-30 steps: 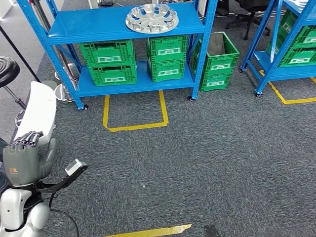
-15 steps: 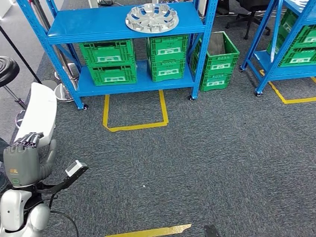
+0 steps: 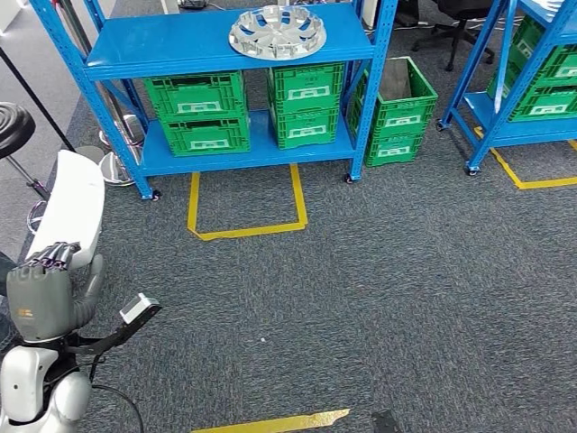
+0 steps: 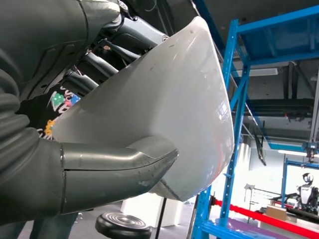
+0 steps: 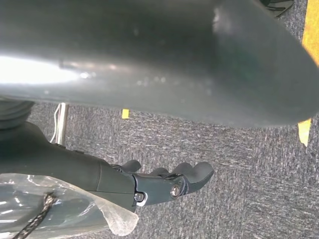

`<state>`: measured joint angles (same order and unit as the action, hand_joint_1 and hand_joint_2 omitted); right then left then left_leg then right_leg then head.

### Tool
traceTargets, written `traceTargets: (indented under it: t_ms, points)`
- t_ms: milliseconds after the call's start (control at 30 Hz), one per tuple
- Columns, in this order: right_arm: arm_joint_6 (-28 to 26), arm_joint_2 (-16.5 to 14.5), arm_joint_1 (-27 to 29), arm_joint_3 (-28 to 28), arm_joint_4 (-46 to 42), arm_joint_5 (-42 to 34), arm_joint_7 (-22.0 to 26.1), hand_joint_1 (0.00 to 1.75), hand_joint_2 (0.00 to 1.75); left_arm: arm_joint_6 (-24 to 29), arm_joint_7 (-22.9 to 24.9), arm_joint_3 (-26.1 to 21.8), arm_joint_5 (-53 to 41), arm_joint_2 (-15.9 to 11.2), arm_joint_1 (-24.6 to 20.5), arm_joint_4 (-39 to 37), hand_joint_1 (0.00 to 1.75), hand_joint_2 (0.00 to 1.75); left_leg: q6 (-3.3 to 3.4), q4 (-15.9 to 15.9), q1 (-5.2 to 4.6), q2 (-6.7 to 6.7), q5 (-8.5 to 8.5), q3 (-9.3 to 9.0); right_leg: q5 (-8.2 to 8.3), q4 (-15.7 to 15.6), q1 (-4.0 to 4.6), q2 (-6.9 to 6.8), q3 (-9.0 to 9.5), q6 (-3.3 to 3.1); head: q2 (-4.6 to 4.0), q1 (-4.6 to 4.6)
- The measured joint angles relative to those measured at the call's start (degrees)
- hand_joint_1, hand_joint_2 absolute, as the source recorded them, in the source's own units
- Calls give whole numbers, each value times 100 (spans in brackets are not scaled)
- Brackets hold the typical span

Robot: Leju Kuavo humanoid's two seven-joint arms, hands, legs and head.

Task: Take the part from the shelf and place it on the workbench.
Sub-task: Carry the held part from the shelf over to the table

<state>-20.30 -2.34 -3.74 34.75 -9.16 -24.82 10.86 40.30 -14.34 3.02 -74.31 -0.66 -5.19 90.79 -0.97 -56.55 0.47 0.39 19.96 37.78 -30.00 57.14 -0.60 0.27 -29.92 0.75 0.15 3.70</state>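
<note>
**Q:** Two hands belong to this robot; what does each one hold?

**A:** At the lower left of the head view, the left hand [image 3: 42, 293] grips a white curved part [image 3: 71, 209], a smooth moulded panel that rises above the hand toward the left edge of the frame. In the left wrist view the thick grey thumb [image 4: 124, 162] presses across the panel's pale face while darker fingers [image 4: 112, 42] clamp it from behind. The right hand [image 5: 165, 181] appears in the right wrist view with its dark fingers lying close together and lightly curled over grey carpet; no object is between them.

**Q:** What occupies the rest of the head view?

**A:** A blue steel shelf [image 3: 170, 43] spans the top centre. A silver wheel cover [image 3: 278, 32] lies on its top board, and green crates [image 3: 204, 113] stand stacked on its lower board. Another green crate [image 3: 398, 110] stands on the floor just beside the shelf's right post. Yellow tape [image 3: 246, 230] marks a bay on the grey carpet [image 3: 381, 298] in front of the shelf. A second blue shelf [image 3: 507, 90] with green crates fills the upper right, and a black round stool [image 3: 13, 126] sits at the left edge.
</note>
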Motion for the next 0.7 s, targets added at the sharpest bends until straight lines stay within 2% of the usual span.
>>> traceTargets:
  t_ms: [100,167,333,433,467,500,567,600,633,667,700]
  points:
    - [-19,0,0,0,0,-2,-4,0,0,0,-4,-1,0,0,0,0,175,175,6,-7,-2,0,4,4,-1,0,-2,-1,0,3,0,-1]
    - [-55,0,0,1,0,-5,-13,0,0,0,-11,-2,-1,0,0,0,175,175,33,-36,-8,0,22,16,-10,0,-7,-3,2,18,0,-2]
    - [-55,-1,-3,1,0,-36,-20,0,0,0,-51,-13,-1,0,-2,1,175,175,129,-123,-30,-5,93,53,-43,-8,-23,-24,44,89,0,-2]
    - [-55,-1,-10,2,0,-40,-24,0,0,2,-114,-44,26,7,-11,16,175,175,190,-27,-12,-40,70,11,-122,27,-30,-45,83,153,0,3]
    - [-56,-1,-11,2,0,-42,-24,0,0,2,-130,-55,43,11,-22,22,175,175,210,22,6,-57,47,-12,-237,170,-30,-43,18,167,0,11]
    - [-57,0,-11,2,0,-45,-24,0,0,3,-140,-67,57,16,-31,26,175,175,225,55,24,-76,29,-24,-414,448,-37,-37,-107,178,0,20]
    - [-57,-1,-10,2,0,-51,-25,0,0,3,-152,-96,73,24,-43,26,175,175,239,60,24,-125,15,-4,-786,1193,-44,-35,-460,202,0,29]
    - [-57,-1,-6,3,0,-53,-25,0,0,3,-157,-107,75,28,-39,26,175,175,231,56,25,-161,9,13,-873,1468,-51,-35,-596,216,0,29]
    - [-58,-2,-4,4,0,-54,-26,0,0,3,-163,-113,76,33,-36,26,175,175,218,49,27,-205,-1,30,-843,1535,-60,-35,-634,226,0,28]
    - [-61,-2,-2,5,0,-55,-27,0,0,2,-171,-116,76,37,-35,26,175,175,199,35,33,-258,-13,49,-708,1375,-72,-25,-559,236,0,29]
    - [-64,-2,-1,7,0,-57,-28,0,0,2,-178,-121,76,42,-35,26,175,175,175,12,42,-316,-25,73,-510,1017,-91,27,-379,245,0,29]
